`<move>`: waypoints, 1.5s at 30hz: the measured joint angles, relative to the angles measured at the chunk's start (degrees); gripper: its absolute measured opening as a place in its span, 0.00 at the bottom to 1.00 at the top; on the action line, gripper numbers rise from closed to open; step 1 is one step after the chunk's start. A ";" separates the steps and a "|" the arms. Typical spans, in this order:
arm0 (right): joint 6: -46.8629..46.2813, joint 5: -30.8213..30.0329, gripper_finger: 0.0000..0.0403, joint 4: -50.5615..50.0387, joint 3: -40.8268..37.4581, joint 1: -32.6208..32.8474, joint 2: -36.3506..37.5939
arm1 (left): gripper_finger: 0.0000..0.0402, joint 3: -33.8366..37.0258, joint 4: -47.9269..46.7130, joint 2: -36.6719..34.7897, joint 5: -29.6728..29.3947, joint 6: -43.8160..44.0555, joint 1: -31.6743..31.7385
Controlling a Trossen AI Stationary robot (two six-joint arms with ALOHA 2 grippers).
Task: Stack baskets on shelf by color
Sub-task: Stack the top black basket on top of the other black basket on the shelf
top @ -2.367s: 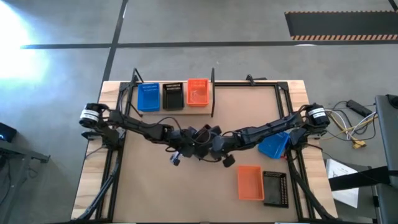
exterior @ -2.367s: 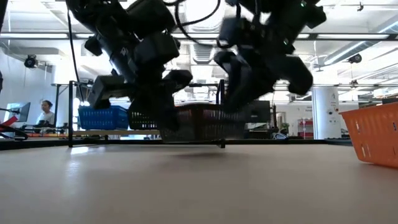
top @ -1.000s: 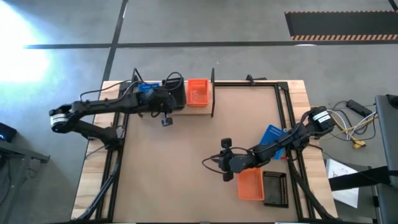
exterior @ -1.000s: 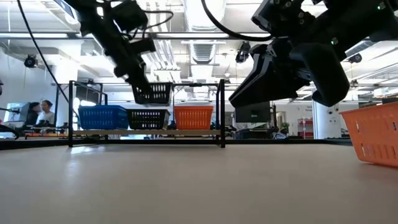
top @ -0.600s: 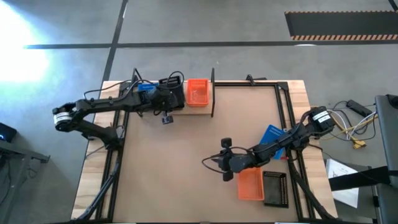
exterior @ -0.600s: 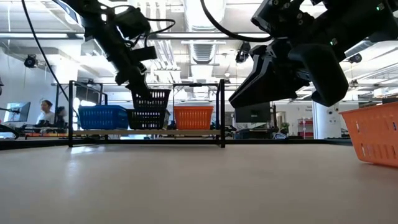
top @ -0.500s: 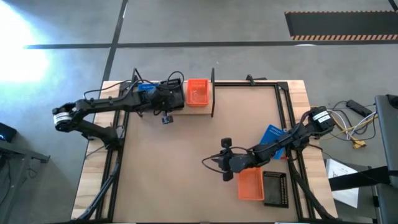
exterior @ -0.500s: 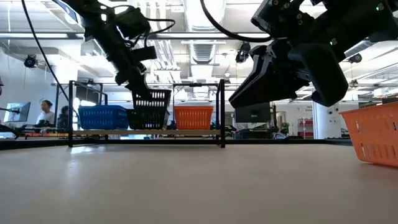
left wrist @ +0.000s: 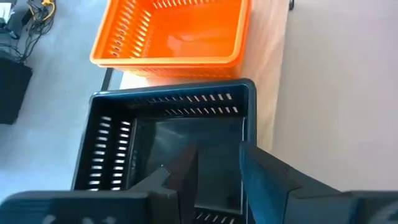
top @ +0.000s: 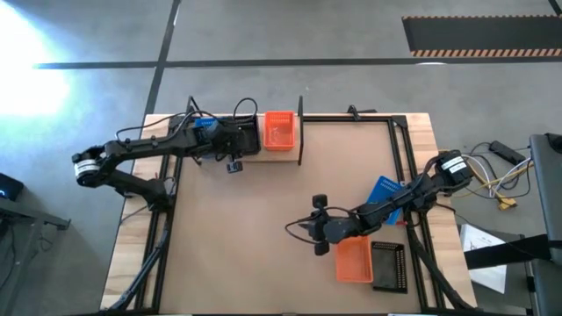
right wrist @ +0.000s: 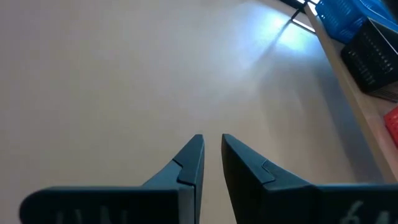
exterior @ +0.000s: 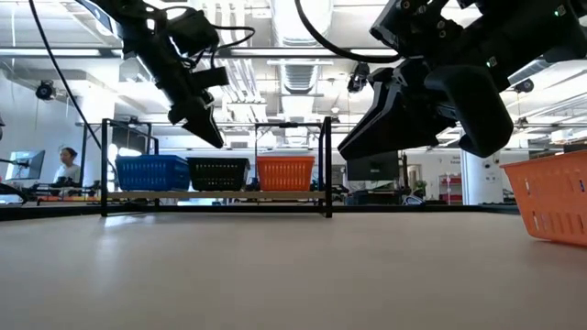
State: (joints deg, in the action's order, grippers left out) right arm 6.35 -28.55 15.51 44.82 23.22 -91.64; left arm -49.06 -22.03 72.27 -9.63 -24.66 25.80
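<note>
1. The left end effector [top: 235,156] hangs at the shelf's [top: 300,132] near edge, over the black basket [left wrist: 168,149]; in the left wrist view its fingers [left wrist: 264,174] stand apart above the basket's open inside, holding nothing.
2. On the shelf, three baskets sit side by side: the blue basket [exterior: 152,171], then the black one in the middle, then the orange basket [top: 279,130] just beside the right upright. In the low view all three stand upright on the board, rims level.
3. The right end effector [top: 317,225] is over the middle of the tabletop [top: 263,237], well apart from the shelf. The right wrist view shows its fingers [right wrist: 189,163] with a narrow gap between them and nothing gripped, only bare tabletop below.
4. Just beside that end effector, near the tabletop's right front, lies a second orange basket [top: 353,259], with another black basket [top: 389,266] touching or nearly touching its right side.
5. Farther back on the right, a tilted blue basket [top: 384,195] rests against the right arm; whether it is one or several nested cannot be told from above.
</note>
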 joint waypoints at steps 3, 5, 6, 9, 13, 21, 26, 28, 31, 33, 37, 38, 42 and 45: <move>0.01 0.00 0.12 0.00 0.00 0.00 0.00 | 0.25 -0.02 0.07 -0.13 4.15 0.36 0.02; 0.02 0.00 0.12 0.00 0.00 0.00 0.00 | 0.25 -0.04 0.16 0.15 6.74 0.68 -0.04; 0.02 0.00 0.12 0.00 0.00 0.00 0.00 | 0.25 -0.04 0.40 0.44 7.32 1.05 -0.02; -0.18 0.00 0.12 0.00 -0.02 0.00 -0.02 | 0.25 -0.04 0.72 1.74 7.59 2.24 0.01; -0.35 0.00 0.12 0.00 -0.02 0.00 -0.02 | 0.25 -0.04 0.75 4.65 8.27 3.20 0.00; -0.33 0.00 0.12 -0.09 -0.02 0.00 -0.02 | 0.25 -0.07 1.41 9.29 2.96 3.16 0.26; -0.35 0.00 0.12 -0.10 -0.02 0.00 -0.02 | 0.25 -0.09 1.18 8.91 -2.34 1.29 0.36; -0.35 0.00 0.12 -0.09 -0.02 0.00 -0.03 | 0.25 -0.09 1.39 8.41 -2.74 0.32 0.48; -0.37 0.00 0.12 -0.06 -0.02 0.00 -0.02 | 0.25 -0.11 1.34 8.20 -2.82 -0.16 0.52; -0.37 0.00 0.12 -0.04 -0.02 0.00 -0.04 | 0.25 -0.11 1.25 8.20 -2.82 -0.16 0.52; -0.37 0.00 0.12 -0.04 -0.04 0.00 -0.04 | 0.25 -0.11 0.98 8.20 -2.84 -0.19 0.61; -0.37 0.00 0.12 -0.04 -0.04 0.00 -0.04 | 0.25 -0.11 0.79 8.20 -2.83 -0.19 0.65; -0.37 0.00 0.12 -0.02 -0.04 0.00 -0.04 | 0.28 -0.38 -1.76 7.35 -2.73 -0.16 0.93; -0.37 0.00 0.12 0.00 -0.04 0.00 -0.04 | 0.36 -0.52 -3.05 5.43 -2.69 -0.12 1.18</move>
State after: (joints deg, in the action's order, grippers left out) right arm 5.98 -28.56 15.51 44.77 23.22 -91.68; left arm -49.58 -25.08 77.69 -12.32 -24.77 26.98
